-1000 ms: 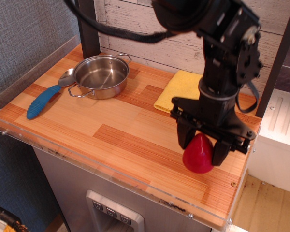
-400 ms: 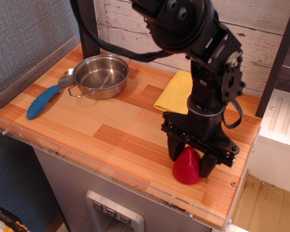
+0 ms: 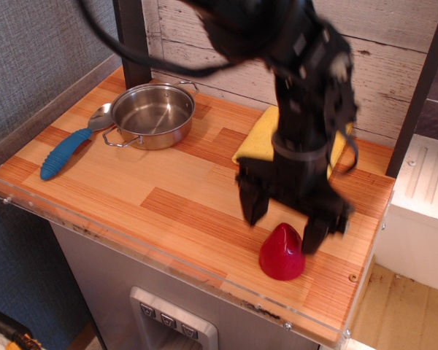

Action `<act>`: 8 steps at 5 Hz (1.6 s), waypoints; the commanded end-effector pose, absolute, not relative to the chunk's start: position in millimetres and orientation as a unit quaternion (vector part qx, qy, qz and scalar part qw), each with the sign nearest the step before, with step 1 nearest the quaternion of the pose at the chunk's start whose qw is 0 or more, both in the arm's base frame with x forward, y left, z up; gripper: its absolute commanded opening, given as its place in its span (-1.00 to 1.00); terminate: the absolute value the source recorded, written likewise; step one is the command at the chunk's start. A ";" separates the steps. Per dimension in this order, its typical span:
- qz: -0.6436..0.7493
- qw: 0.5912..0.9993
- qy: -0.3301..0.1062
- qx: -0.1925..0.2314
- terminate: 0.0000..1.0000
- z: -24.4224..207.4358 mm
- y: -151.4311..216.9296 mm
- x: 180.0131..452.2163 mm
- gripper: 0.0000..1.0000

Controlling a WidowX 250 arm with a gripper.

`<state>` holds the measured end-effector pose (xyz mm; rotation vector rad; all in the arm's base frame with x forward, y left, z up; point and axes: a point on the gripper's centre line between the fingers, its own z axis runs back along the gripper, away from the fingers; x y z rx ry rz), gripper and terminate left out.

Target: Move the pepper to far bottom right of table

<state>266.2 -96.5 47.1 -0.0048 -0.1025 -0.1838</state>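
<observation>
Glossy red teardrop pepper (image 3: 282,252) on striped wooden table (image 3: 153,197), black pincer (image 3: 283,224) wide above.

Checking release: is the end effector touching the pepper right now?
Cannot tell. In the one view, the end effector is spread wide above the pepper, but motion blur hides whether its right finger clears the pepper's side.

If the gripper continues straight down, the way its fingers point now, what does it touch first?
Most likely the pepper, which stands on the table below the open gripper. The motion blur makes the exact alignment uncertain.
</observation>
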 end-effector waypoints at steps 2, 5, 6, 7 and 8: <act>0.032 0.993 -0.113 0.000 -1.00 118.5 -4.4 270.2 1.00; -0.011 0.999 -0.033 0.016 -1.00 95.1 13.7 274.0 1.00; -0.011 0.999 -0.033 0.016 -1.00 95.1 13.7 274.0 1.00; -0.011 0.999 -0.033 0.016 -1.00 95.1 13.7 274.0 1.00; -0.011 0.999 -0.033 0.016 -1.00 95.1 13.7 274.0 1.00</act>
